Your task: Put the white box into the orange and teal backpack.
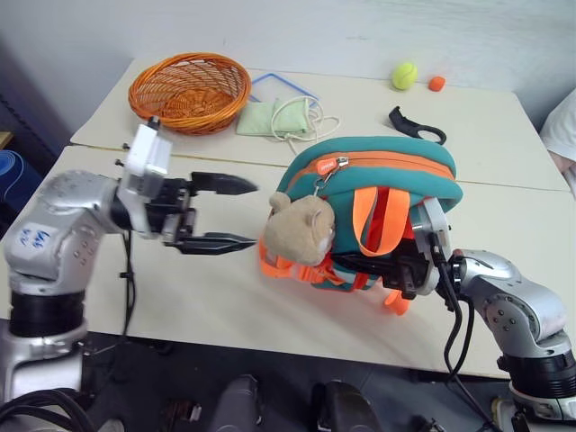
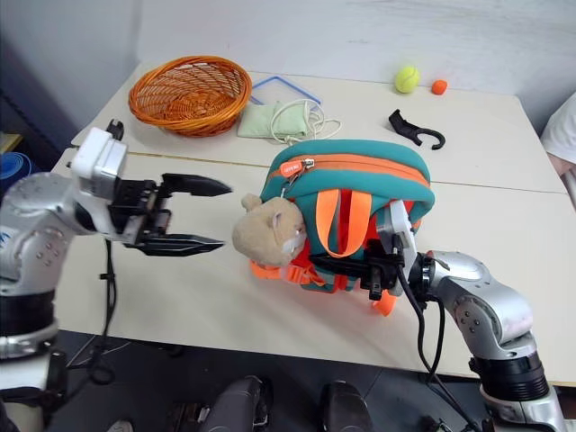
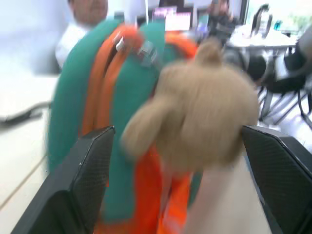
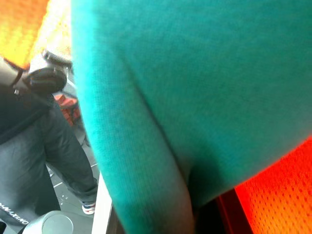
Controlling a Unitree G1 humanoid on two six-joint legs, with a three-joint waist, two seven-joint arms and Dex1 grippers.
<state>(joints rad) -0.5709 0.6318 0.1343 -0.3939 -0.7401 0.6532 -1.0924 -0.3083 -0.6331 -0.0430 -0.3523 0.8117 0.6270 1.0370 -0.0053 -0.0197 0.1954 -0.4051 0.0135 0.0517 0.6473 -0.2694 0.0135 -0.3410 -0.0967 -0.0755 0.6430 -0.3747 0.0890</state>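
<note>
Right gripper [image 2: 364, 270] was nearest, jaws together and clamped into the underside of the one orange and teal backpack [image 1: 378, 171], holding it propped on the table [image 1: 225, 306]. Left gripper [image 1: 236, 214] sat just beside the plush toy [image 1: 299, 229], jaws wide apart, empty, pointing at the bag's zip end. White box: none visible, likely inside; zip looked not fully closed. Farther back: one wicker basket [image 1: 189, 90], one green pouch [image 1: 256, 118], one yellow-green ball [image 1: 404, 75].

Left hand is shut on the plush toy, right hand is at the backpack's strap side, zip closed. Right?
Not quite. The left hand is open and clear of the plush toy, with a gap between them in the left eye view. The right hand is at the strap side of the backpack, but the zip is not fully closed.
</note>
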